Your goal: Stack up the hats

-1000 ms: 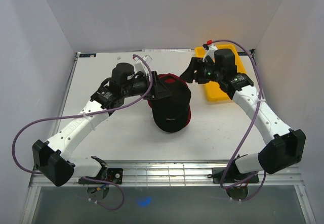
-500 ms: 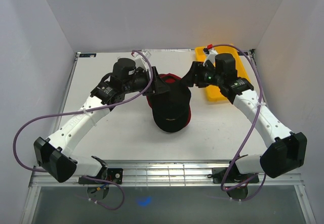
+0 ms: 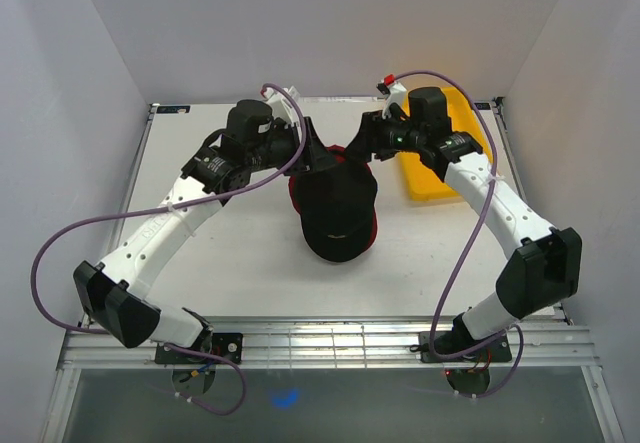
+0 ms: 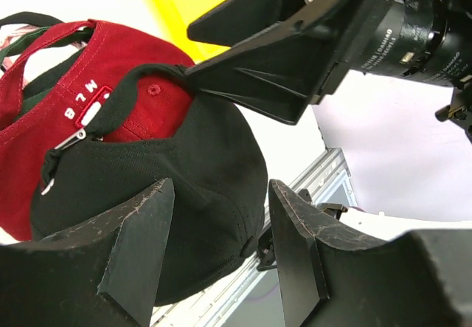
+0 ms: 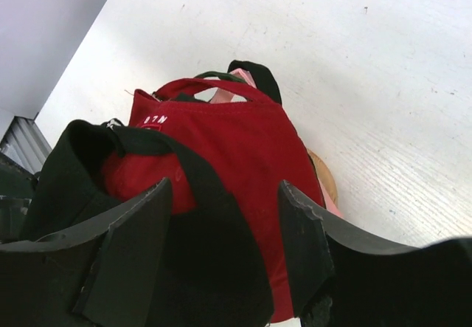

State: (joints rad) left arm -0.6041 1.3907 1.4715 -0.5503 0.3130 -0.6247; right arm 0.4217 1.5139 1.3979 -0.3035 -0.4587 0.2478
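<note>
The hats sit in one pile at the table's middle. The black cap (image 3: 335, 208) lies on top of the red cap (image 3: 373, 231), brim toward the near edge. In the right wrist view the black cap's (image 5: 147, 224) back strap arches over the red cap (image 5: 243, 142), and pink (image 5: 237, 77) and dark green (image 5: 263, 78) edges show beneath, on a wooden stand (image 5: 325, 176). My left gripper (image 3: 318, 158) is open at the pile's back left, just above the black cap (image 4: 169, 172). My right gripper (image 3: 362, 148) is open at the back right, and its fingers (image 4: 280, 54) almost touch the black cap's strap.
A yellow tray (image 3: 437, 178) lies at the back right, under the right arm, and shows in the left wrist view (image 4: 195, 2). White walls close the table on three sides. A metal rail (image 3: 330, 338) runs along the near edge.
Both grippers have closed in on the back of the cap pile. The right gripper has moved slightly left. The left gripper has shifted back. The caps have not moved.
</note>
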